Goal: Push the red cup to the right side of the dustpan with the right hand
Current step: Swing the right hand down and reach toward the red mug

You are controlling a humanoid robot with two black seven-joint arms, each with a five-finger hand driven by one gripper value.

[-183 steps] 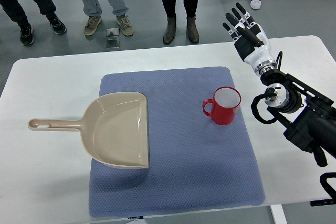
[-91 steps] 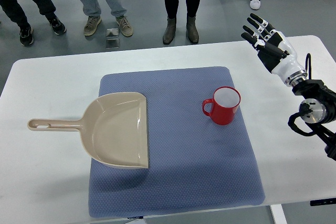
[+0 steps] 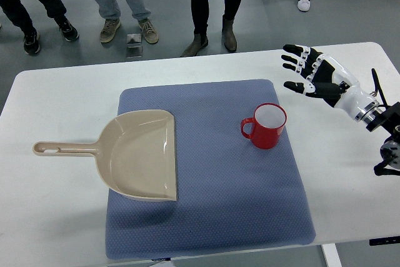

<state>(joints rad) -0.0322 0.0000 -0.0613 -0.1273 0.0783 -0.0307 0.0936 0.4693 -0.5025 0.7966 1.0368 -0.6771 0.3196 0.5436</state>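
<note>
White table carries blue mat; legs of people standing at far edge. Red cup upright on mat, right of centre, handle pointed left toward dustpan, well apart from it. Right hand held above table, far-right of cup, fingers spread wide, nothing held, no contact. Left arm not seen.

Risks judged:
- push applied high on rim: cup tipped
- off-centre contact: cup spun round handle, course lost
- mat dragged or wrinkled by friction
- overshoot: dustpan struck, shifted
</note>
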